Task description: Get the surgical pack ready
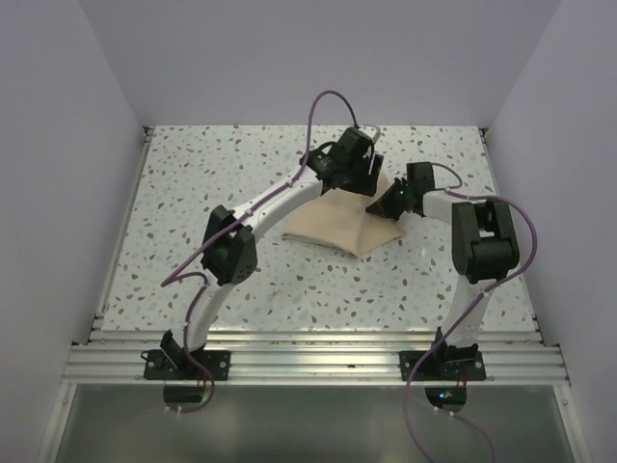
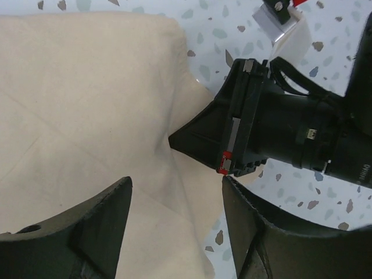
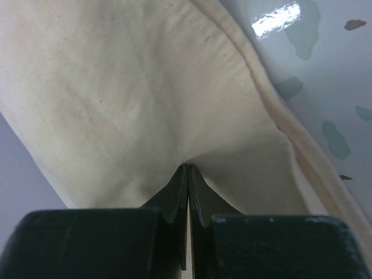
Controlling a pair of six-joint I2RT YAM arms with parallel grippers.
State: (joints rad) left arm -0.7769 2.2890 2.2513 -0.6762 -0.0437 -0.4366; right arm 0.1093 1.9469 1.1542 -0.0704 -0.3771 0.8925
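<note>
Tan-beige matte fabric wrap sheet [image 1: 333,227]: one uniform colour, no print. It reads paler cream in both wrist views, and the stitched hem [image 3: 279,110] matches in tone.

Glossy white terrazzo table top [image 1: 193,193]: irregular scattered flecks, grey-green and dark brown.

Left gripper [image 2: 174,195]: matte black fingers.

Right gripper [image 3: 189,174]: black likewise. In the left wrist view its body carries a small red mark [image 2: 224,156] and a grey strip [image 2: 234,136].

Left arm [image 1: 278,200] and right arm [image 1: 472,304]: white links, black joints, purple cables [image 1: 328,96].

Ribbed aluminium rail [image 1: 308,352]: silver-grey.

Surrounding walls [image 1: 289,58]: plain pale lavender-grey.
</note>
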